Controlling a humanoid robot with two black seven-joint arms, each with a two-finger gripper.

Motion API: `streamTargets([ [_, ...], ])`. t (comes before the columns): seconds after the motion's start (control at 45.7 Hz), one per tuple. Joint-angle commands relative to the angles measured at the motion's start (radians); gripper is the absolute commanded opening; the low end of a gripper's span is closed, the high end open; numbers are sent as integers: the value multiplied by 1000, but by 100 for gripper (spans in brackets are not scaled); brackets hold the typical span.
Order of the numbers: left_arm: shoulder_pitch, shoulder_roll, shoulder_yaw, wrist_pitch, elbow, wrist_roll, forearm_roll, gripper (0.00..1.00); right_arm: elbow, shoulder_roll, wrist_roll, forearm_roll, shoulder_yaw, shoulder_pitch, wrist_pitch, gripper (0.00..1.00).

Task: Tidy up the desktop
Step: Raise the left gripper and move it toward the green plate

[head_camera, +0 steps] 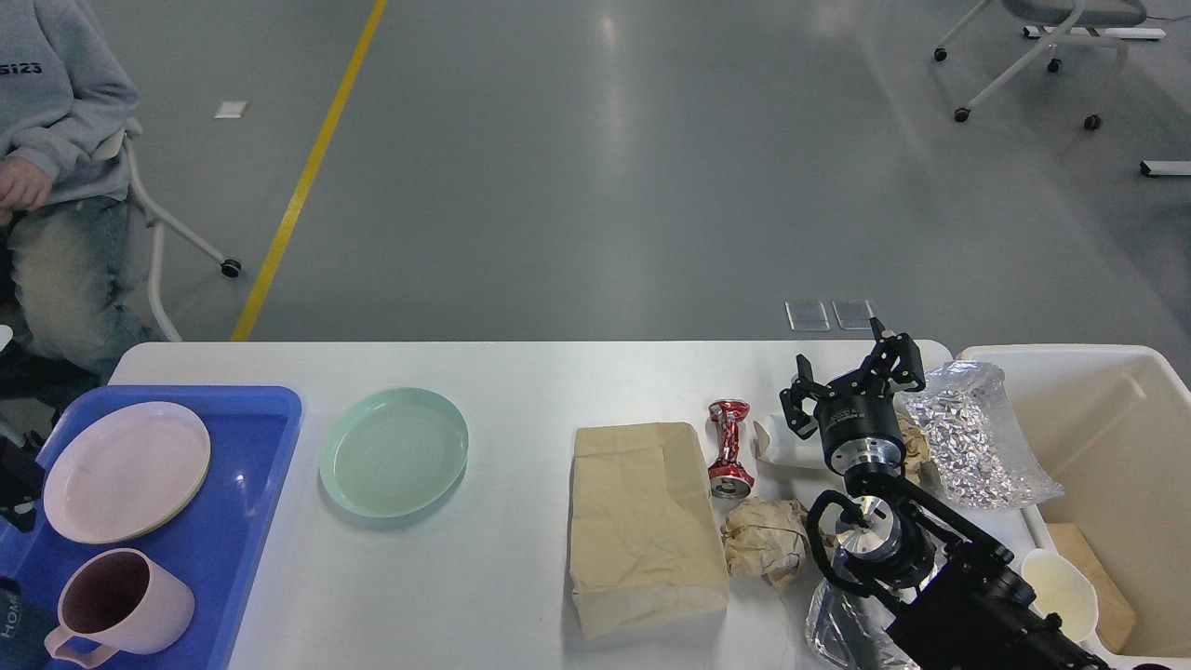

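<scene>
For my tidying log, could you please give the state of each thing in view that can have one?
Mug: upright, empty, in blue tray.
Pink plate: empty, in the tray.
Green plate: empty, on desktop.
Can: crushed, lying down.
Paper bag: flat.
Paper wad: crumpled.
Right pincer: open, empty.
Left pincer: partly in view.

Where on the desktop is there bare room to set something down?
The desktop is bare between the green plate and the brown paper bag, and along the far edge behind both. The right end is crowded: crushed red can, crumpled paper, foil wrap, and the right gripper.
</scene>
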Motion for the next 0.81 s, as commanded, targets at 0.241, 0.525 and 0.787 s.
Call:
streamTargets([
  [0.241, -504, -325, 145, -5, -325, 2, -293, 95, 0, -1, 0, 0, 0, -1, 0, 100],
  [0.525, -796, -434, 168, -7, -555, -3, -417, 95, -2, -1, 0, 0, 0, 0, 0, 100],
  [0.787, -900, -454, 165, -21, -583, -6, -525, 95, -2, -1, 0, 0, 0, 0, 0, 100],
])
